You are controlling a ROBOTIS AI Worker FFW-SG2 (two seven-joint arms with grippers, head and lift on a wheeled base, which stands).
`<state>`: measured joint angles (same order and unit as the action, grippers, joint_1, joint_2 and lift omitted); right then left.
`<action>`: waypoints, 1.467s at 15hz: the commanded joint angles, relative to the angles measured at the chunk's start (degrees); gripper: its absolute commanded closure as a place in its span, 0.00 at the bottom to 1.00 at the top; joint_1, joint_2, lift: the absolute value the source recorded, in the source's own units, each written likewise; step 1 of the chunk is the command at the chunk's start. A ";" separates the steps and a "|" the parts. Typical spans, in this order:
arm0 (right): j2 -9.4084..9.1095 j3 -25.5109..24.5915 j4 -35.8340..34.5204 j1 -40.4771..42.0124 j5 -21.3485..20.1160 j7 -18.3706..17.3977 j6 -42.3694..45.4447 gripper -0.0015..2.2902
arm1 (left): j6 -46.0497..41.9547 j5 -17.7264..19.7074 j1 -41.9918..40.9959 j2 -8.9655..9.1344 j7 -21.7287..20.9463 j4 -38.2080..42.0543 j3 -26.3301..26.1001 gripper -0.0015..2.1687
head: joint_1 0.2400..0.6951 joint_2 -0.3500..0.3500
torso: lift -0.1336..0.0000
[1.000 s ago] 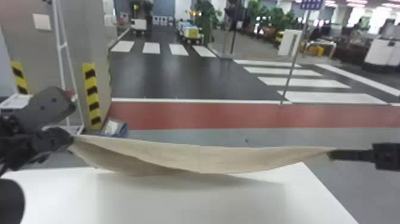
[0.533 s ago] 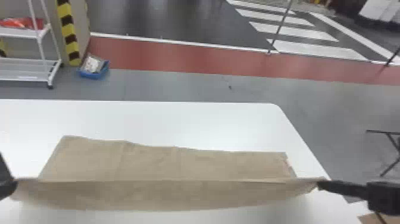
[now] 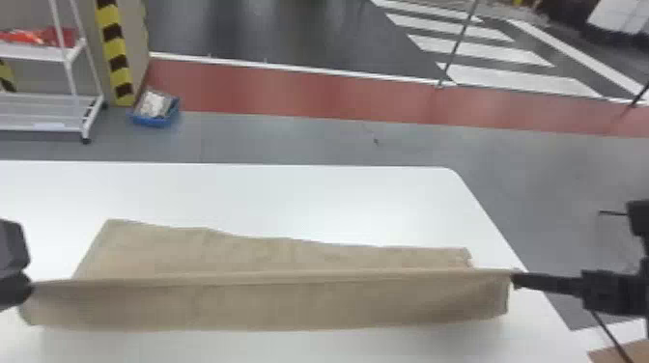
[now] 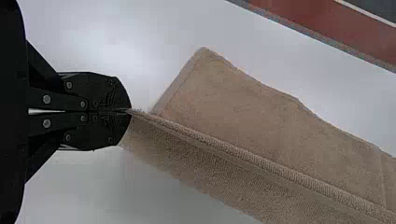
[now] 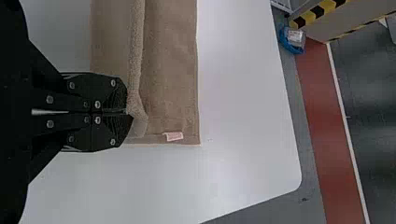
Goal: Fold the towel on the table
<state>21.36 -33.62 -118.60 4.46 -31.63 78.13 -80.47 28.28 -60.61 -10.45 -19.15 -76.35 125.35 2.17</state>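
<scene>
My left gripper (image 3: 30,286) is at the left end of the beige towel (image 3: 289,301), and my right gripper (image 3: 515,280) is at its right end. Between them the towel's near edge is held up in a taut line, while the far part lies flat on the white table (image 3: 289,198). In the left wrist view, the left gripper (image 4: 128,111) is shut on one corner of the towel (image 4: 243,107). In the right wrist view, the right gripper (image 5: 128,113) pinches the other corner, near a small pale label (image 5: 173,136) on the towel (image 5: 170,70).
The table's rounded far right corner (image 3: 451,171) lies beyond the towel. Past the table on the floor are a white rack (image 3: 72,55) and a blue bin (image 3: 154,118), at the far left beside a yellow-and-black striped pillar (image 3: 116,53).
The head view has tilted down from the room to the table. The towel, earlier hanging between both grippers, now has its far part resting on the table. Both grippers still hold it.
</scene>
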 commanded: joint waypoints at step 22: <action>1.85 16.13 29.92 -22.65 -15.74 0.20 2.99 0.54 | -8.11 -6.63 36.38 3.50 -2.05 -41.59 -19.75 0.61 | 1.00 0.11 | 0.07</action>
<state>23.37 -17.45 -89.49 -17.75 -47.30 78.13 -77.69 20.18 -67.08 25.17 -16.05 -78.35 84.65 -17.43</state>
